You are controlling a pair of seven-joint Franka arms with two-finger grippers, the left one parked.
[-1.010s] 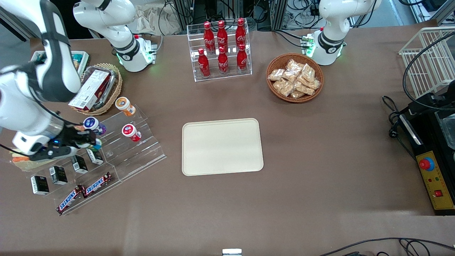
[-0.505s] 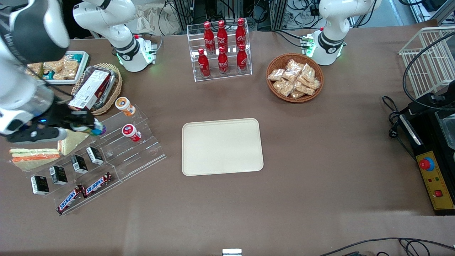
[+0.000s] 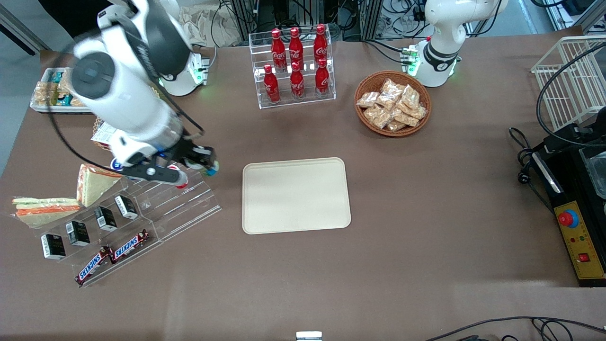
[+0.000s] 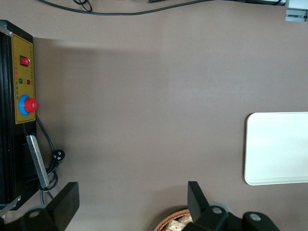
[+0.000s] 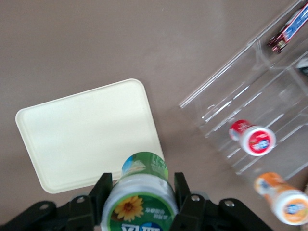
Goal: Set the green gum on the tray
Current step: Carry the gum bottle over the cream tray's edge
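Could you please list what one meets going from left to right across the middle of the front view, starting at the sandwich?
Sandwich → gripper shut on the green gum above the clear stepped display stand → tray → bare brown table → black control box with the red button.

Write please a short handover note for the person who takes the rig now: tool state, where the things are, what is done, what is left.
Tool: shut on the gum, held above the table between the clear rack and the tray.
Tray: bare, at mid-table.
Done: gum taken off the rack.
Left: carry it over the tray, lower, release.
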